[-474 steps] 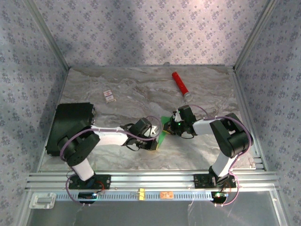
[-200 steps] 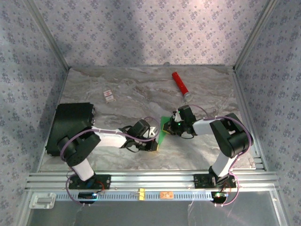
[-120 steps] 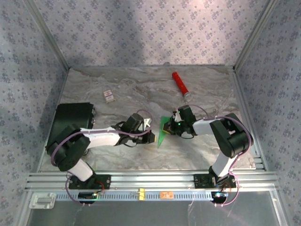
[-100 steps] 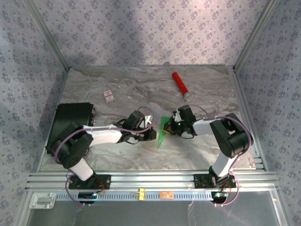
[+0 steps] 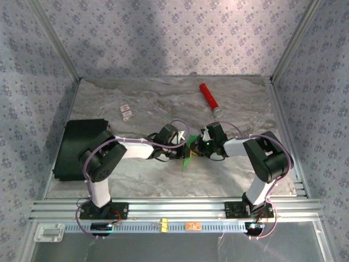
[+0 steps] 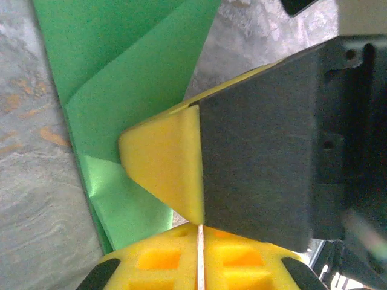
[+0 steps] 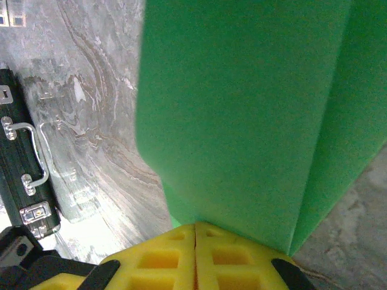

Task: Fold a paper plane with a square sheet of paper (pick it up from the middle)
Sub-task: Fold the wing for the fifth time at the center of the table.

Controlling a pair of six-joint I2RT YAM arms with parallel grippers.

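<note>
Marbled grey table [image 5: 136, 98], boxed in by patterned wallpaper, hosts two arms meeting at its near middle. Far left, a black flat box [image 5: 76, 144] lies by the left arm's base; a red cylinder [image 5: 208, 97] rests toward the far right, well apart from the work, and a small card [image 5: 126, 111] sits far left of centre.

Between the wrists stands the square sheet of paper [image 7: 242, 109], bright green, already creased, seen from above as a narrow sliver. The right gripper [image 7: 195, 232] has its yellow pads pressed together on the sheet's edge, green rising straight out of the seam. The left gripper [image 6: 198, 232], just beside it, has its pads closed to a hairline; whether paper lies in that line cannot be told.

Judged from its look, the sheet is feather-light, limp and easily crumpled or torn, and likely to slide between foam pads. The safest hold appears to be along a fold, where doubled layers give stiffness, pinched gently near the middle.
</note>
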